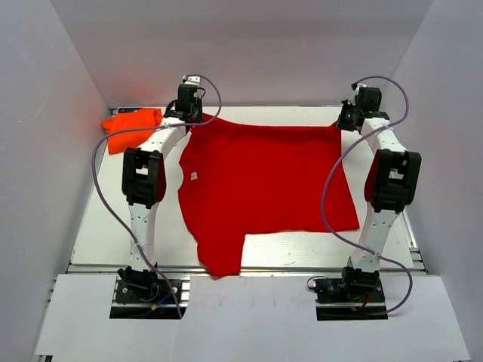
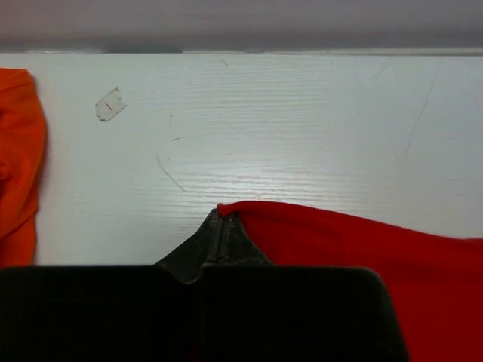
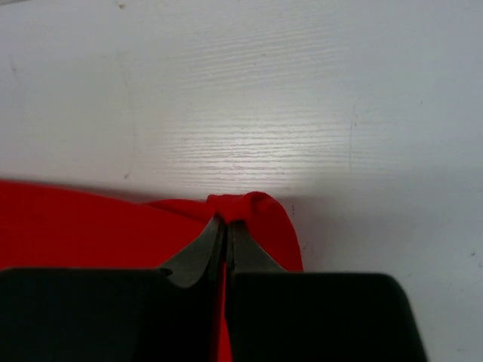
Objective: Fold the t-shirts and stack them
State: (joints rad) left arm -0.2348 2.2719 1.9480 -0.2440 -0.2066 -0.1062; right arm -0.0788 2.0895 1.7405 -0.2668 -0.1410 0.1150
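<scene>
A bright red t-shirt (image 1: 260,185) lies spread over the middle of the white table, a small white label (image 1: 194,177) near its left side and one sleeve (image 1: 220,260) hanging toward the near edge. My left gripper (image 1: 189,121) is shut on the shirt's far left corner (image 2: 226,209). My right gripper (image 1: 346,121) is shut on its far right corner (image 3: 241,204), where the cloth bunches. An orange t-shirt (image 1: 132,127) lies folded at the far left; its edge (image 2: 19,162) shows in the left wrist view.
White walls close in the table at the back and both sides. The table's near edge (image 1: 287,268) runs just beyond the arm bases. A small scrap of tape (image 2: 110,105) sticks to the tabletop between the two shirts.
</scene>
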